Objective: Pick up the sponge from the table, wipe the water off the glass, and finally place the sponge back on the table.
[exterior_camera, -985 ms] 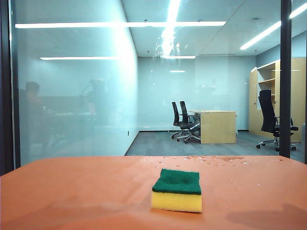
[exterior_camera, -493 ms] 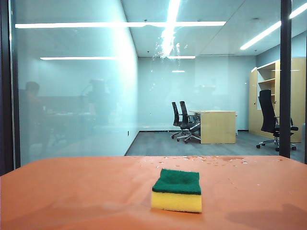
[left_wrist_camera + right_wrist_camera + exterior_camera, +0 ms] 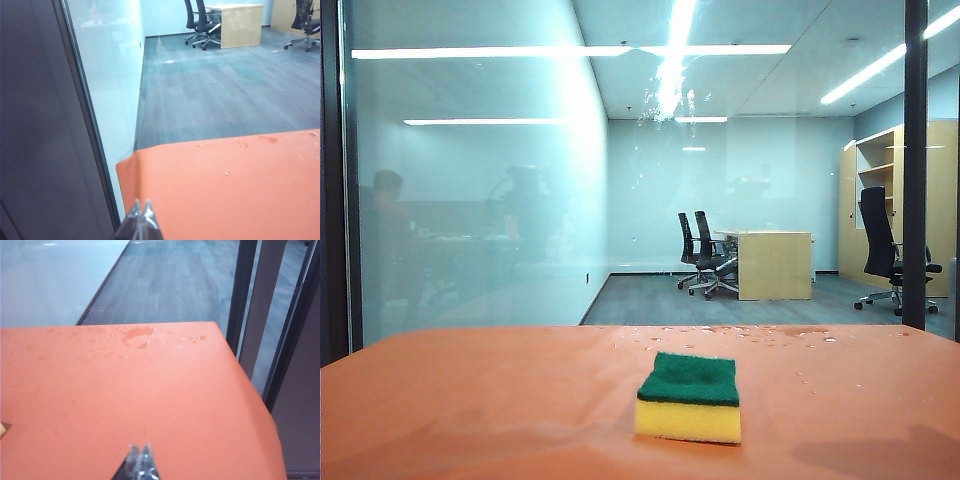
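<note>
The sponge (image 3: 688, 398), yellow foam with a green top, lies flat on the orange table (image 3: 470, 400), a little right of centre. Behind the table stands the glass (image 3: 520, 200); water (image 3: 670, 98) glints on it as whitish drops and streaks high up near the middle. Neither gripper shows in the exterior view. My left gripper (image 3: 141, 204) hangs shut and empty toward the table's near left side, well back from the pane. My right gripper (image 3: 140, 446) is shut and empty above the table's right part. A yellowish corner (image 3: 2, 430) at that view's edge may be the sponge.
Drops and a small puddle (image 3: 140, 335) wet the table's far strip near the glass. Dark vertical frames (image 3: 916, 160) stand at the right and one at the left (image 3: 40, 125). The table's right edge (image 3: 252, 385) drops off beside the frame. A desk and chairs stand behind the pane.
</note>
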